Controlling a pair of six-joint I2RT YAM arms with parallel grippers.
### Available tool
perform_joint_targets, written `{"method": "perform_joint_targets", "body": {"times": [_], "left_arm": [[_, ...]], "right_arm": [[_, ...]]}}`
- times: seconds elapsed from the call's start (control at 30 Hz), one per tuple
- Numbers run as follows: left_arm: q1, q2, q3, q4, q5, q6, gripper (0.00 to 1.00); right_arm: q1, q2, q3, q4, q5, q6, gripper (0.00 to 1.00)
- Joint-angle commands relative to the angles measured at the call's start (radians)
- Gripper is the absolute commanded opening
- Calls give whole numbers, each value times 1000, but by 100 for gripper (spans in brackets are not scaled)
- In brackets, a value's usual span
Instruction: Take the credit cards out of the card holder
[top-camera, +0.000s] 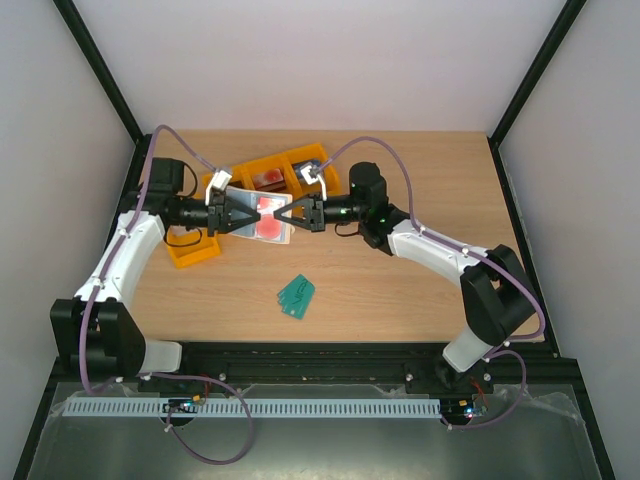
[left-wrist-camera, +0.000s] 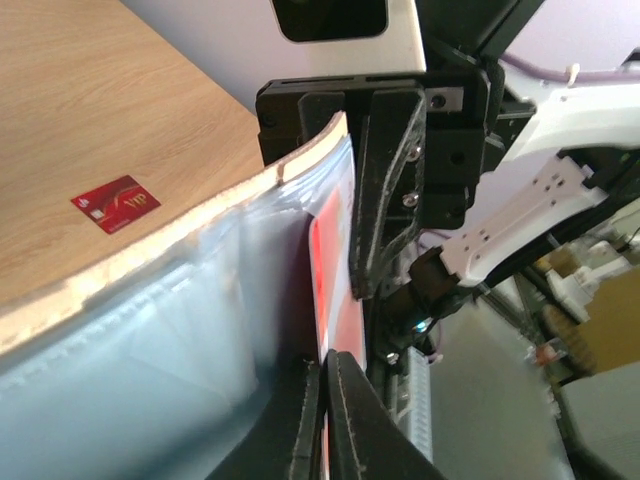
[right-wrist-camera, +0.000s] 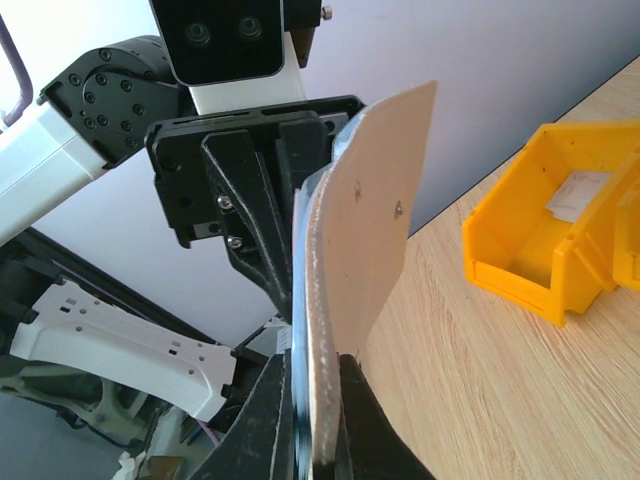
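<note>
The card holder (right-wrist-camera: 375, 200), a red card (left-wrist-camera: 330, 260) in its clear pocket, is clamped by your right gripper, while your left gripper (left-wrist-camera: 323, 420) pinches the red card; a yellow bin (right-wrist-camera: 520, 255) holds a pale slip (right-wrist-camera: 582, 192).

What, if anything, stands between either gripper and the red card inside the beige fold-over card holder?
For the right gripper, the holder's beige cover and the clear plastic pocket covering the red plastic card. The left gripper pinches the red card's edge, and the right gripper pinches an edge of the beige fold-over card holder.

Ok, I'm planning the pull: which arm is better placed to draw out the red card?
Probably left: the red card runs straight into the left pincer, while the right pincer is clamped on the card holder, steadying it.
</note>
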Motion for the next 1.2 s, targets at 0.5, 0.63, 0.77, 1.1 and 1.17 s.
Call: {"method": "perform_joint_targets", "body": {"times": [0.5, 0.63, 0.77, 1.1, 1.17], "left_arm": [[32, -29, -8, 7, 1, 16, 2], [56, -34, -8, 20, -24, 0, 2], [90, -37, -23, 86, -138, -85, 2], [113, -43, 2, 77, -243, -89, 2], [113, -43, 9, 75, -247, -90, 2]], "right_arm": [[-32, -49, -11, -114, -1, -136, 2], [-56, -55, -19, -171, 27, -167, 1], [-132, -78, -52, -235, 36, -187, 2], [-153, -31, -22, -560, 217, -338, 2], [-84, -11, -8, -516, 198, -309, 2]]}}
